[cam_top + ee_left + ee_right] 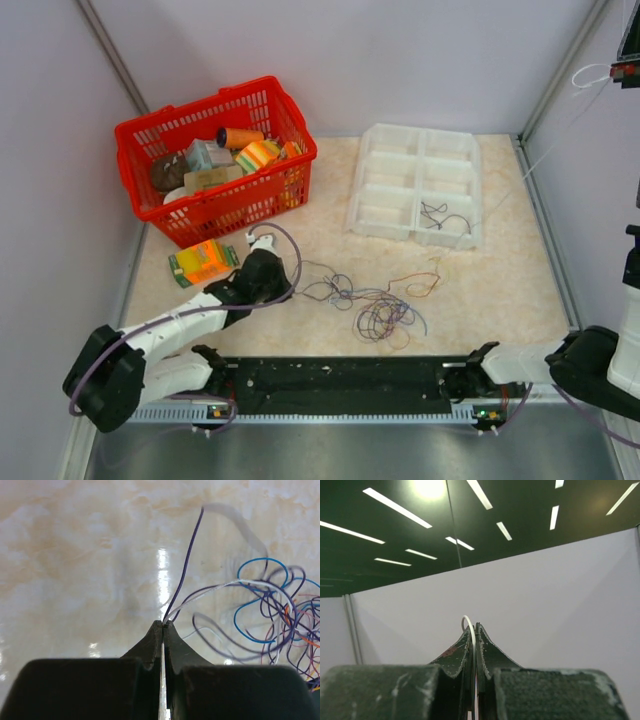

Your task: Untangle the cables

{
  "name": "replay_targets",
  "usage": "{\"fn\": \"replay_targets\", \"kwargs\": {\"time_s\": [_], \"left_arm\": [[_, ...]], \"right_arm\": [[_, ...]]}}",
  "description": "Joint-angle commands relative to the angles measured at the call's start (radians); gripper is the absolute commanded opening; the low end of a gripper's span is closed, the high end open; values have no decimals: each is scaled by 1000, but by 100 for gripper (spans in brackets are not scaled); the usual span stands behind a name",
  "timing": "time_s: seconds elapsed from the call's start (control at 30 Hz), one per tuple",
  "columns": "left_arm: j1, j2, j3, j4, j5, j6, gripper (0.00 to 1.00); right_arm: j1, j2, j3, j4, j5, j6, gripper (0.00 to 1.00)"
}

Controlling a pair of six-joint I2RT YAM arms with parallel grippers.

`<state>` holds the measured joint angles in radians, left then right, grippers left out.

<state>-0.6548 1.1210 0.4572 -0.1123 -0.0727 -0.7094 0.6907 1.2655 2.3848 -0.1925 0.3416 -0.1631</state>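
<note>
The cables lie as a loose tangle of thin purple, blue, orange and white wires on the table's middle. They also show at the right of the left wrist view. My left gripper rests low, left of the tangle. In its own view it is shut on a purple wire and a white wire. My right gripper is raised high at the far right. It is shut on a white wire, which runs down toward the table.
A red basket full of boxes stands at the back left. An orange and green box lies in front of it. A white compartment tray at the back holds a black wire. Walls close in on both sides.
</note>
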Motion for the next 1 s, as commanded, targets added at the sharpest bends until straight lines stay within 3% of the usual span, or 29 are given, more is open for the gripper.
{"fn": "replay_targets", "kwargs": {"time_s": [0.0,0.1,0.2,0.27,0.37,0.4,0.53,0.67,0.73,0.87,0.97], "left_arm": [[35,-91,76,-145,-96,-29,0],[37,-122,109,-83,0,39,0],[34,-112,168,9,297,142,0],[21,-124,190,75,393,146,23],[-9,-174,196,183,399,159,90],[-26,-182,218,187,393,163,99],[-219,-175,282,270,231,256,99],[-422,-38,340,442,107,414,99],[-447,69,408,457,83,455,99],[-476,267,523,534,-132,525,99],[-474,380,551,637,-190,538,87]], "right_arm": [[-5,28,13,145,57,-159,0],[-5,-11,-125,88,13,-52,0],[-5,-49,-321,39,-145,117,0],[-5,-34,-331,-22,-213,186,0],[-5,-40,-325,-54,-269,238,0],[-5,-43,-316,-70,-277,263,0],[-5,-58,-315,-107,-337,391,0],[-5,-64,-285,-134,-392,462,0],[-5,-67,-265,-136,-426,497,0],[-5,-71,-228,-136,-480,574,0],[-5,-77,-213,-131,-495,605,0]]}}
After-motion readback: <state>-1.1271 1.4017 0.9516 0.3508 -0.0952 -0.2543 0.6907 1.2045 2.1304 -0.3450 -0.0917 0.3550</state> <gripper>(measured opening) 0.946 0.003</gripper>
